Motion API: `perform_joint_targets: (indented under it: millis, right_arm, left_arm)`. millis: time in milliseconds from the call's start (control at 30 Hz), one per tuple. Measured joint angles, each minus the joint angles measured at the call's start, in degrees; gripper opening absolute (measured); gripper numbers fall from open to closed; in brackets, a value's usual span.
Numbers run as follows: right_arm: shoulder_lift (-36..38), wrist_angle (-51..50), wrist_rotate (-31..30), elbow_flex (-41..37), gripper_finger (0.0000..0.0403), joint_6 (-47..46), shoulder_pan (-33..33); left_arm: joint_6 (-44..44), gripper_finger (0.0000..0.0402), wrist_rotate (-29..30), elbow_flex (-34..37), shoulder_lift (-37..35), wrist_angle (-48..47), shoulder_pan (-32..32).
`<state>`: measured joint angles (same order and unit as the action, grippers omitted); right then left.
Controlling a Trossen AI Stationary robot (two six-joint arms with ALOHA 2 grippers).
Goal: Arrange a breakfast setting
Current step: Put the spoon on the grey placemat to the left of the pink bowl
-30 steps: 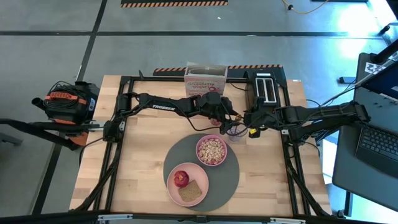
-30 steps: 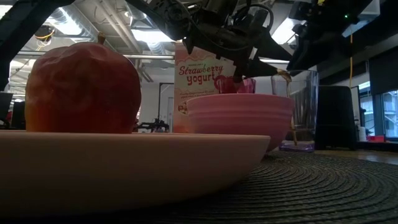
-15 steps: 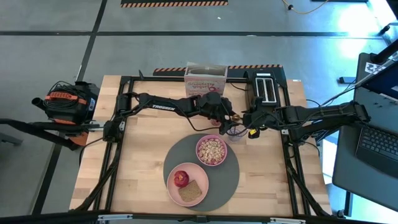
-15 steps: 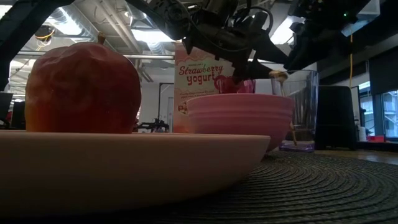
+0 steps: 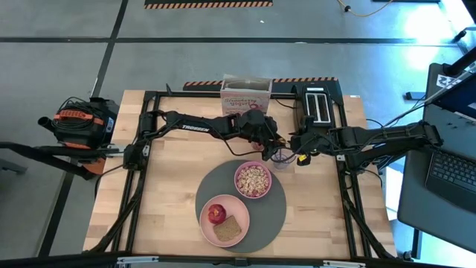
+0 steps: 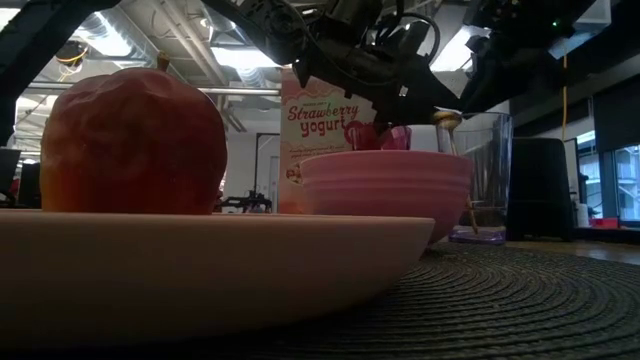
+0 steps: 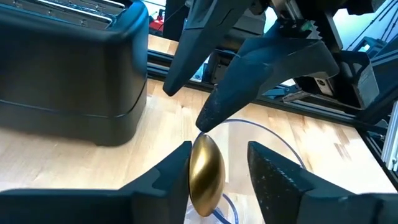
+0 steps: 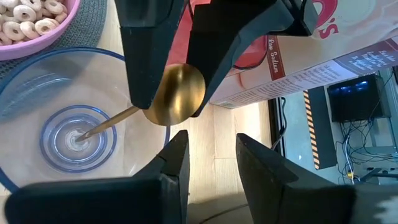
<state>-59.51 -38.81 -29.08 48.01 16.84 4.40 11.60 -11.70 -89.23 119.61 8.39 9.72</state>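
High view — toaster (image 5: 316, 106) behind clear glass (image 5: 282, 158); cereal box (image 5: 246, 95) nearby.

I see the mat (image 5: 245, 216) lying in the middle of the table (image 5: 171, 208), with the bowl (image 5: 253, 179) on its far part and the plate (image 5: 224, 220) on its near part, the apple (image 5: 216, 214) and the toast (image 5: 228, 229) side by side on the plate, apple to the left. Just off the mat's far right edge stands the glass (image 5: 282, 158) with the spoon (image 8: 155, 102) leaning inside it, handle tip on the glass floor. Behind all this I have the cereal box (image 5: 245, 95) at the table's far edge and the toaster (image 5: 317, 108) to its right.
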Motion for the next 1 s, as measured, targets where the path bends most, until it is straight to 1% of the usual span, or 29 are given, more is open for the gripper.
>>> perform_joint_targets:
  millis: [300, 400, 600, 833, 1000]
  right_arm:
    - [0.0, 0.0, -1.7, 0.0, 0.0104, 0.2, 0.0]
    - [0.0, 0.0, -2.5, 0.0, 0.0104, 0.2, 0.0]
    - [0.0, 0.0, -3.9, 0.0, 0.0104, 1.6, 0.0]
    - [0.0, 0.0, -5.2, 0.0, 0.0104, 1.7, 0.0]
    - [0.1, 0.0, -6.5, 0.0, 0.0104, 2.1, 0.0]
  left_arm:
    - [-0.9, 0.0121, 0.0, 0.0, 0.0, 0.2, 0.0]
    - [-2.3, 0.0111, -1.4, 0.0, 0.0, 0.2, 0.0]
    - [-2.2, 0.0088, -3.8, 0.0, 0.0, 0.2, 0.0]
    - [-1.2, 0.006, -4.5, 0.0, 0.0, 0.2, 0.0]
    - [-0.9, 0.0038, -7.2, 0.0, 0.0, 0.4, 0.0]
